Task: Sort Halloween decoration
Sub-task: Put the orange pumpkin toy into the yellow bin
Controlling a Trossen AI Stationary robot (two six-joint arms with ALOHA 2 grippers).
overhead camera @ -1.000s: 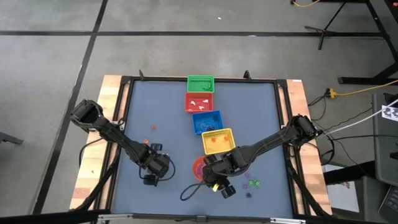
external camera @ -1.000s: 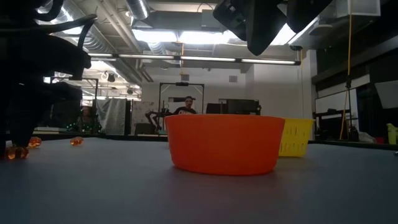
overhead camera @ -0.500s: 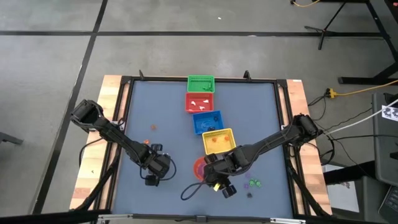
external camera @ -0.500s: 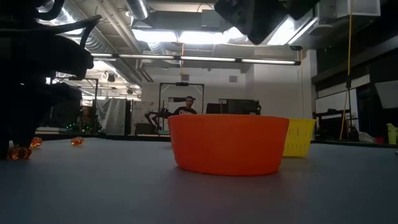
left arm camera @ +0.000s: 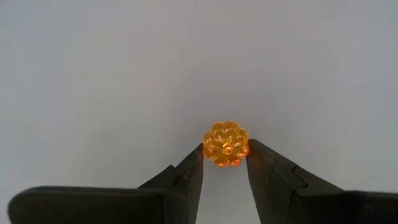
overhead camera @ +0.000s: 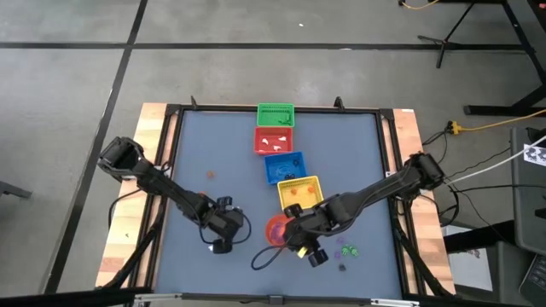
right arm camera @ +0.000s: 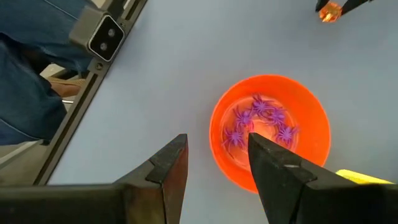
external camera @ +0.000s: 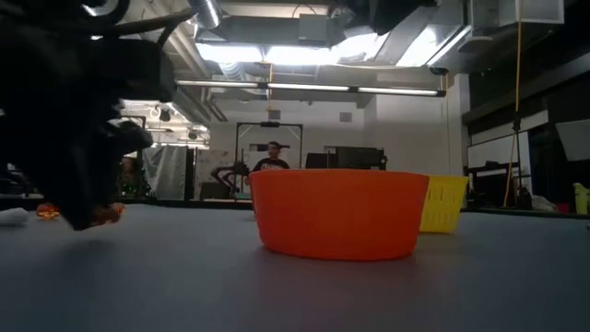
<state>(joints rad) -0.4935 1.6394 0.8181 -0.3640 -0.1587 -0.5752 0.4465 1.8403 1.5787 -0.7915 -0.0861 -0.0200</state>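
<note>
The left end effector (left arm camera: 225,163) pinches a small orange pumpkin bead (left arm camera: 226,144) by its sides at the very fingertips, low over the table (overhead camera: 222,162), probably so it can be carried to a matching basket. The right end effector (right arm camera: 214,163) hangs with its fingers apart and empty above the orange bowl (right arm camera: 269,130), which holds several purple spiders (right arm camera: 261,121), rising away from them. The green (overhead camera: 275,114), red (overhead camera: 274,140), blue (overhead camera: 282,166) and yellow (overhead camera: 298,193) baskets sit in a row, one per colour.
</note>
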